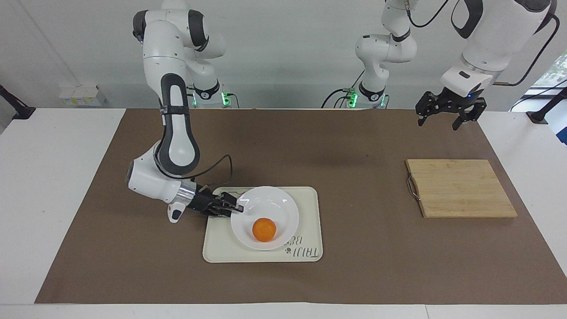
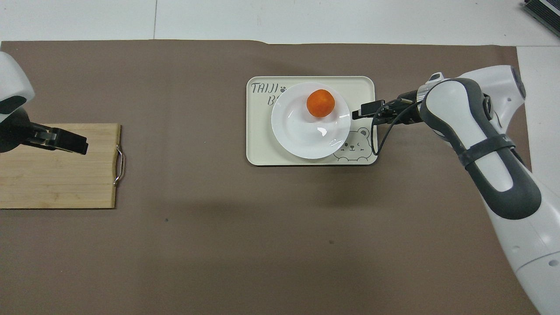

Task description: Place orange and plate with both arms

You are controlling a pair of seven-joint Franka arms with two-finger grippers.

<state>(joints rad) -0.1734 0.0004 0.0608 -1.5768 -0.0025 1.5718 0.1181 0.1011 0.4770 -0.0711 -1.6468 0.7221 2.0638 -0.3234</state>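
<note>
The orange (image 1: 264, 229) (image 2: 320, 103) lies in the white plate (image 1: 283, 208) (image 2: 306, 140). The plate rests flat on a cream tray (image 1: 310, 221) (image 2: 258, 144). My right gripper (image 1: 239, 207) (image 2: 356, 114) is low and tilted. It sits just off the plate's rim, on the side toward the right arm's end of the table, open and holding nothing. My left gripper (image 1: 437, 125) (image 2: 70, 143) waits, open and empty, in the air over the bamboo cutting board.
The bamboo cutting board (image 1: 460, 188) (image 2: 57, 175) with a metal handle lies at the left arm's end of the table. A brown mat (image 1: 354, 146) covers the table. The tray has lettering and a bear drawing.
</note>
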